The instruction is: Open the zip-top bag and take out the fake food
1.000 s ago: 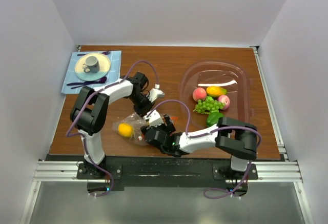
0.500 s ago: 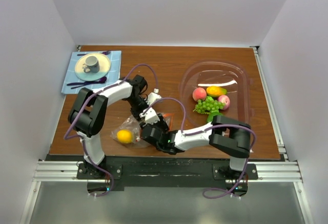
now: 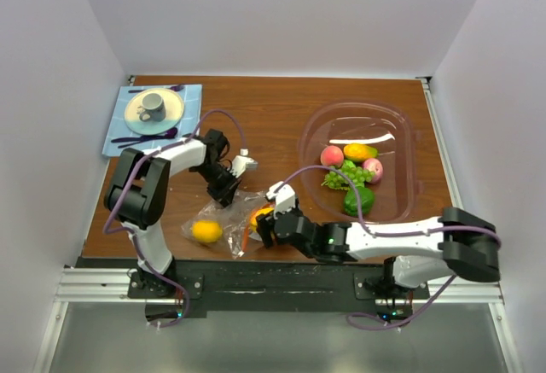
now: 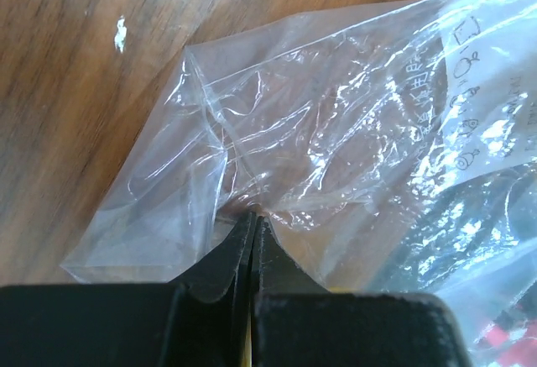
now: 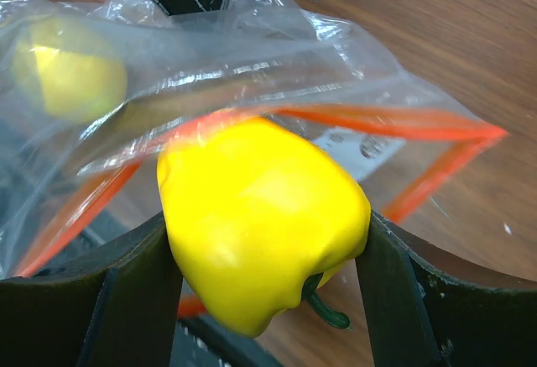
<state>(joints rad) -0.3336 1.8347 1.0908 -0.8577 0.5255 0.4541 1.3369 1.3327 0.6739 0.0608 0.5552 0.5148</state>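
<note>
We find the zip-top bag [image 3: 223,219] lying crumpled on the wooden table [image 3: 273,108], near its front edge and between the two arms. Its orange-red zip strip [image 5: 403,123] stands parted at the mouth. One yellow fake fruit [image 3: 206,231] sits inside the bag at its left end. A yellow toy pepper [image 5: 260,216] with a green stem is at the bag's mouth, held in the right gripper [image 5: 267,249], whose fingers are spread to the pepper's width and press on both its sides. The left gripper [image 4: 253,226] has its fingers pressed fully together on a fold of the clear plastic at the bag's far edge. Well to the right, the clear oval tub [image 3: 409,134] holds a peach, a mango, green grapes and a green pepper [image 3: 358,201].
</note>
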